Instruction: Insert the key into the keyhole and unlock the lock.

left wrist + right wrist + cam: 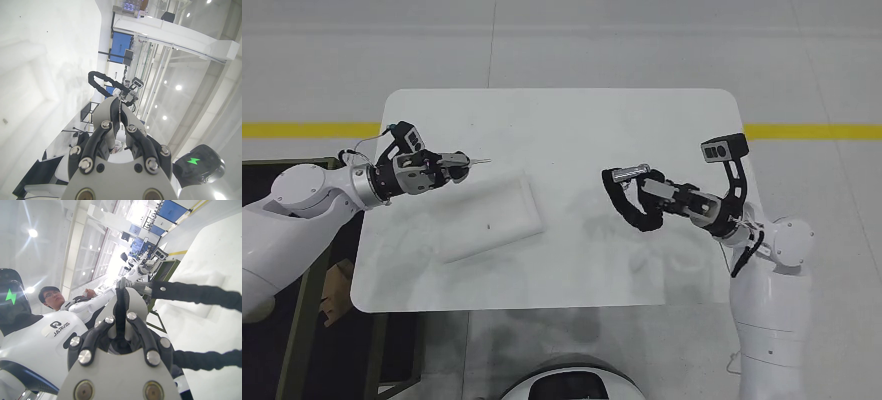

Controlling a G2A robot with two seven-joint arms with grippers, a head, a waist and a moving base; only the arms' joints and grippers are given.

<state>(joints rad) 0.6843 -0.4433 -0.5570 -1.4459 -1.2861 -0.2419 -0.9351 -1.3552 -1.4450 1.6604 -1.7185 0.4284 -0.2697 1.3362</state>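
My left gripper [464, 165] sits just inside the left edge of the table [572, 270]. Its fingers [103, 111] are pressed together on the key [478, 160], and the thin blade pokes out past the tips, pointing across toward my other arm. My right gripper [647, 188] is over the table's right half, well in from that edge. Its fingers [136, 302] are clamped on the black sheathed cable of the lock [630, 173], whose metal barrel lies just beyond the tips with one end turned toward the key. The cable loop [627, 212] curls from the barrel round the near side and back to the gripper.

Between key tip and barrel lies a wide stretch of bare white tabletop. A white foam tray [492, 215] lies slantwise on the table, its far corner just past the key's tip and slightly nearer me (how much height separates blade and foam I cannot tell from above).

The key's head is buried between my left pads, and the left wrist view shows only the blade's narrow edge. The keyhole is too small to make out from above. In the right wrist view the barrel shows side-on past my fingertips, and the loop runs off that picture's edge.
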